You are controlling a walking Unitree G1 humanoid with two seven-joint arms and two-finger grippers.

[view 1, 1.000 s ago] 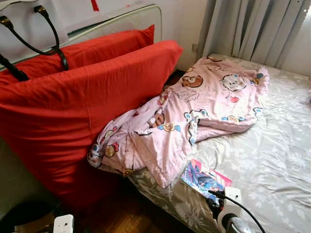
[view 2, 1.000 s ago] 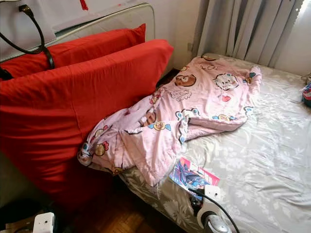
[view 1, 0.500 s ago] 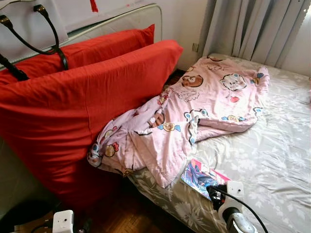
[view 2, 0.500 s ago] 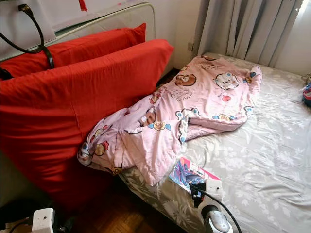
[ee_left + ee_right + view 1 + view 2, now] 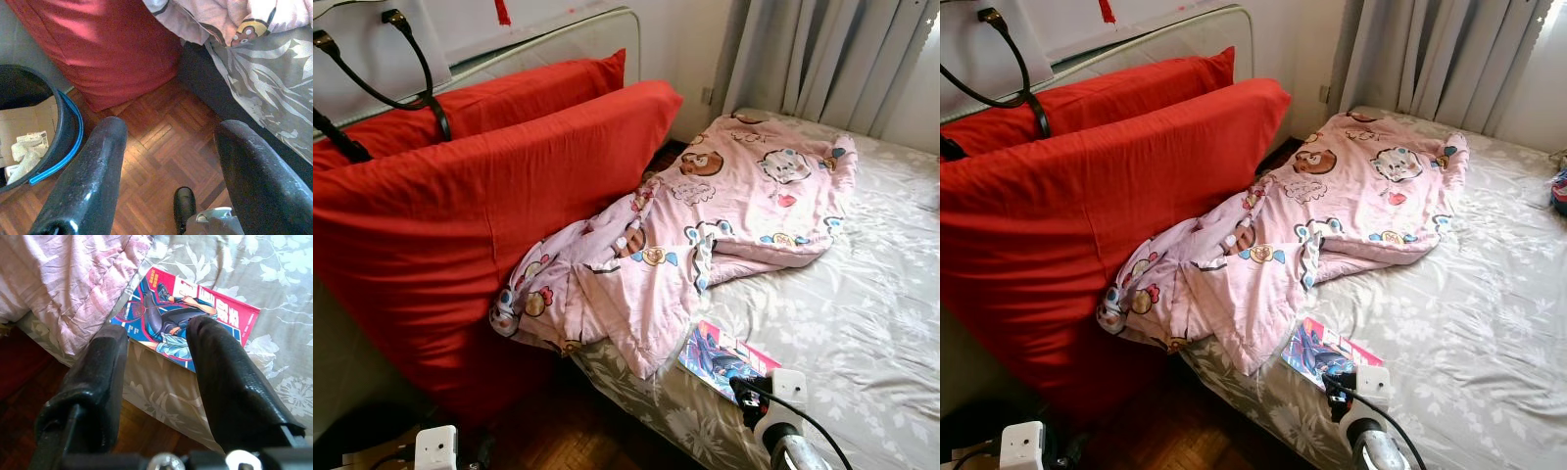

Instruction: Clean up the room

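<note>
— Two red cushions [image 5: 480, 206] are leaning upright against the headboard [image 5: 558, 34] on the left; why are they standing there and not lying flat?

— They are looking parked out of the way, propped between wall and bed. Below them the left gripper [image 5: 166, 186] is hanging low over the parquet floor [image 5: 161, 142], its fingers spread wide and carrying nothing. Its wrist camera is also showing a dark bin with a blue rim [image 5: 63, 132], paper scraps lying inside, near the foot of the lower cushion.

— So the bin is sitting within that arm's reach?

— It is seeming so, which I am reading as handy for rubbish. Moving rightwards, the pink cartoon-print blanket [image 5: 705, 225] is sprawling crumpled across the grey floral sheet [image 5: 862, 313], one end spilling over the mattress edge against the cushion. That is why the bed is looking unmade.

— And the thing being gone for?

— I am judging it to be the magazine [image 5: 195, 318], lying flat on the sheet at the near edge of the bed, just beside the blanket's hanging corner and partly overhanging the edge. The right gripper [image 5: 161, 382] is hovering close before it, fingers parted and empty, lined up on its near edge.

— Why approach from the edge?

— Flat paper is giving the fingers little to pinch from above; the overhanging edge is offering a grip, I am guessing.

— Anything further right?

— Pale curtains [image 5: 832, 59] are hanging behind the bed.
</note>
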